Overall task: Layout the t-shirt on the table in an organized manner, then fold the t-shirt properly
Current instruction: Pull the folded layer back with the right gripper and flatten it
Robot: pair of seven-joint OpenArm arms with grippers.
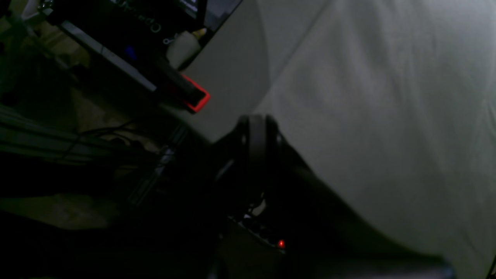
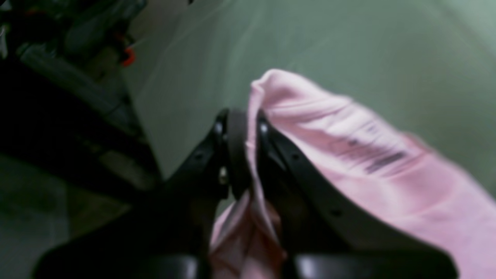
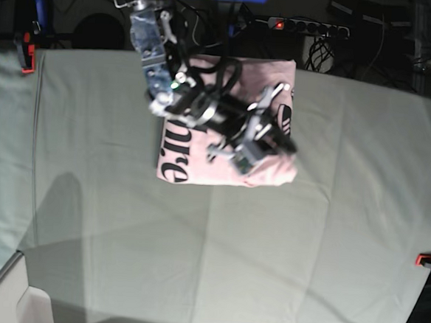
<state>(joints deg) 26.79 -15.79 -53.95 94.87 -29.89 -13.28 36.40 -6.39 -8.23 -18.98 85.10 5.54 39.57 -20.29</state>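
Note:
The pale pink t-shirt (image 3: pixel 182 155) lies partly folded at the far middle of the table (image 3: pixel 231 259), black lettering showing at its left part. My right gripper (image 3: pixel 283 148) is over the shirt's right edge. In the right wrist view the right gripper (image 2: pixel 248 143) is shut on a fold of the t-shirt (image 2: pixel 348 155), held above the table (image 2: pixel 329 38). My left gripper (image 1: pixel 256 124) is shut and empty, over a corner of the table (image 1: pixel 368 97). The left arm does not show in the base view.
Red-and-black clamps grip the table's edges at the far left (image 3: pixel 28 52) and the right (image 3: pixel 427 259); one shows by the left gripper (image 1: pixel 197 97). A power strip (image 3: pixel 306 25) and cables lie beyond the far edge. A white corner (image 3: pixel 13 299) sits bottom left.

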